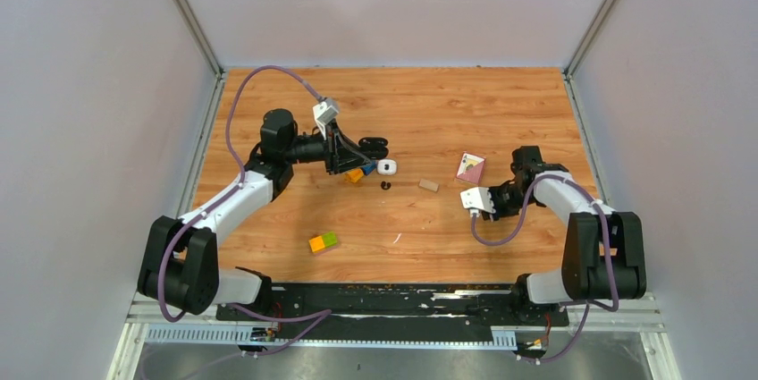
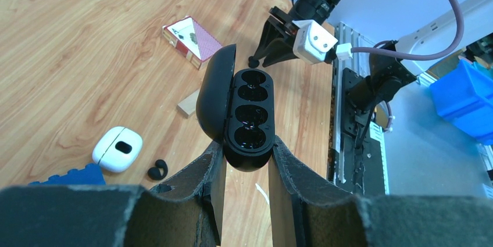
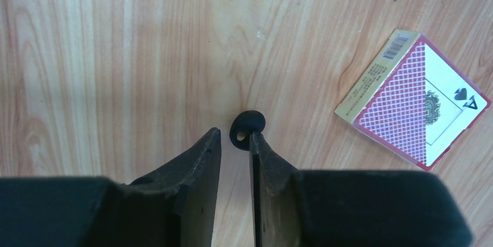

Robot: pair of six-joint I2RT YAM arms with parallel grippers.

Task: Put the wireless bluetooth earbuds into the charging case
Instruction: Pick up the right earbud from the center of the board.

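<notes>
My left gripper (image 2: 249, 153) is shut on the lower end of a black charging case (image 2: 250, 107) and holds it above the table. The lid is swung open and both wells are empty. The case also shows in the top view (image 1: 374, 143). One black earbud (image 2: 157, 169) lies on the table below it, by a closed white case (image 2: 117, 148). My right gripper (image 3: 235, 136) points down at the table with its jaws slightly apart. A second black earbud (image 3: 248, 125) lies just beyond its tips, touching the right fingertip. The white earbuds are out of view.
A playing-card box (image 3: 415, 99) lies beyond my right gripper. A small wooden block (image 1: 428, 185) sits mid-table. Orange and blue blocks (image 1: 357, 174) lie under my left gripper, and an orange-green block (image 1: 323, 242) is nearer. A thin white sliver (image 1: 396, 238) lies near it.
</notes>
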